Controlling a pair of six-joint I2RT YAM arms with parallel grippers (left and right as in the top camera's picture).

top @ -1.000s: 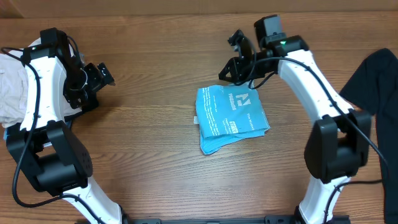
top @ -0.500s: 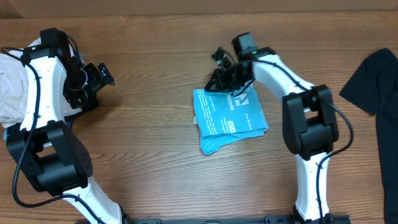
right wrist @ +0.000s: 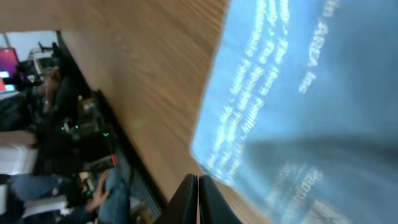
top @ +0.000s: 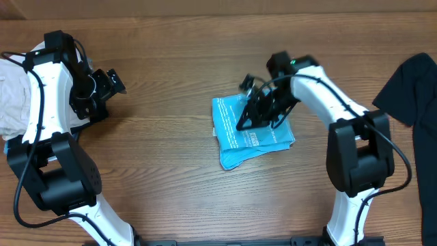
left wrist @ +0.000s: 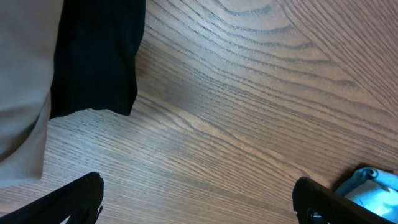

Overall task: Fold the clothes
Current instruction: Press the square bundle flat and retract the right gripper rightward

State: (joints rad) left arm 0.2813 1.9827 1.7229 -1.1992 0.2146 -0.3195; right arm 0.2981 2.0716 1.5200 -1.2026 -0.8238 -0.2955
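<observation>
Plainly, the sky-blue cotton T-shirt with white printed lettering [top: 232, 137] lies as a small folded packet at the middle of the brown wooden table [top: 171, 157]. It looks light, soft and limp, so I would take it by a doubled edge or corner, since I judge the loose layers would slide under a grip on the flat top. My right gripper [top: 242, 125] is over its far half with tips pressed together, and the left gripper [top: 115, 80] sits wide apart, well off to the side. I cannot tell whether the closed tips pinch cloth or merely touch it, and the lower layers are hidden.

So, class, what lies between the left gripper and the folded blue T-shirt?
Only bare wooden table separates the left gripper from the blue T-shirt, as the overhead view shows.
</observation>
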